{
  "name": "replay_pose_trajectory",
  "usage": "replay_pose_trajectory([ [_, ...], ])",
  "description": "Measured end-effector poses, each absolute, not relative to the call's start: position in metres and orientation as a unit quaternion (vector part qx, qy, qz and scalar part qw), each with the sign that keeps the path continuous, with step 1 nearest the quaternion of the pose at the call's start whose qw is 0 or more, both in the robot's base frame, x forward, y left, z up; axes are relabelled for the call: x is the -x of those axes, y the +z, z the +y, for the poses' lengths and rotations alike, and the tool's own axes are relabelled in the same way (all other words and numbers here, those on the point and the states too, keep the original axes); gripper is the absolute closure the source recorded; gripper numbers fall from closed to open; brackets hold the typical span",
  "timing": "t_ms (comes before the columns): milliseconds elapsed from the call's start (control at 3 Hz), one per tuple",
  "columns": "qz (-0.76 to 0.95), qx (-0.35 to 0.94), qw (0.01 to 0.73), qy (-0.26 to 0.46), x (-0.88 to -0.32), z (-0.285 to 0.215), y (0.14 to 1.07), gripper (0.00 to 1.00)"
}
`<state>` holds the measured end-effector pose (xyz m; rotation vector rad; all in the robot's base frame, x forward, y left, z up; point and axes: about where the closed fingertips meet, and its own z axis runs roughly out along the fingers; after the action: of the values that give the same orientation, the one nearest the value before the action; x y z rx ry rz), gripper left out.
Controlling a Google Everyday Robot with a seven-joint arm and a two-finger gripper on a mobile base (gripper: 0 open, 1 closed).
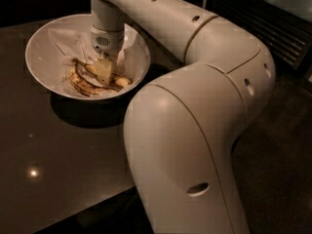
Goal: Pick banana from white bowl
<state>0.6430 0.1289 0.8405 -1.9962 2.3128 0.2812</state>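
Observation:
The white bowl (35,66) stands on the dark table at the upper left and is lined with crumpled white paper. Two bananas lie in it. The paler, straighter banana (122,81) lies across the bowl's middle. A more curved, brown-streaked banana (80,83) lies in front of it. My gripper (103,72) points straight down into the bowl and sits right on the middle of the paler banana, hiding that part.
The dark glossy table (58,169) runs to a front edge at the lower left. My large white arm (195,130) fills the right half of the view and arches over the bowl's right side. A dark slatted wall (273,28) is behind.

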Motion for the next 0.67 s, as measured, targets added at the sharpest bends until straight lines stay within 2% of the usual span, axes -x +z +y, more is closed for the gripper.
replay_pose_trajectory([
  [333,0.753,0.65,0.046,0.091,-0.646,0.131,0.839,1.0],
  [667,0.749,0.654,0.058,0.084,-0.642,0.127,0.853,1.0],
])
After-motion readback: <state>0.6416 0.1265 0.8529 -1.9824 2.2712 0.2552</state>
